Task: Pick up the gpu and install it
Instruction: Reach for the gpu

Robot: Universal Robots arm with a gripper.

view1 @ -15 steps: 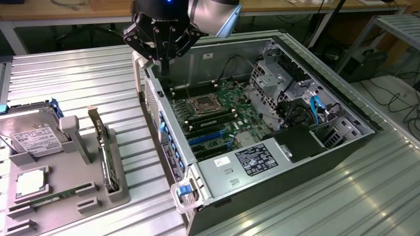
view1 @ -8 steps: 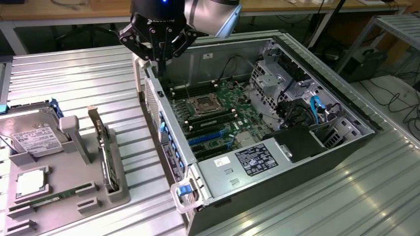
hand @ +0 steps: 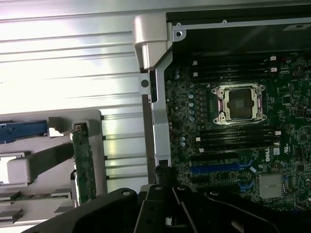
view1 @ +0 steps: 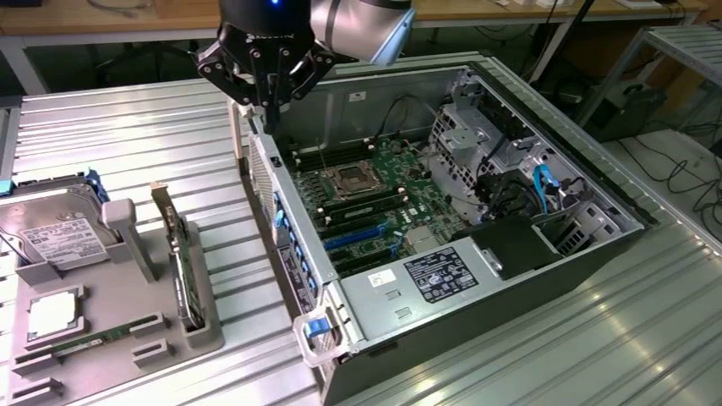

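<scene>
At the top of the exterior view, left of centre, the gripper (view1: pixel 270 110) (hand: pixel 165 213) hangs with its claw pinched together above the rear wall of the open computer case (view1: pixel 485 338). The gpu (view1: pixel 177 254) (hand: pixel 83 165) stands on edge in the gray holder (view1: pixel 205 334) at the exterior view's lower left, well apart from the claw.

Cool white light falls from above in the exterior view; the ribbed table (view1: pixel 631 338) carries a soft sheen; the open case (view1: pixel 361 101) shades its own motherboard (view1: pixel 373 194); the gripper (view1: pixel 270 108) reads near black; in the wrist view the table glares to white.
</scene>
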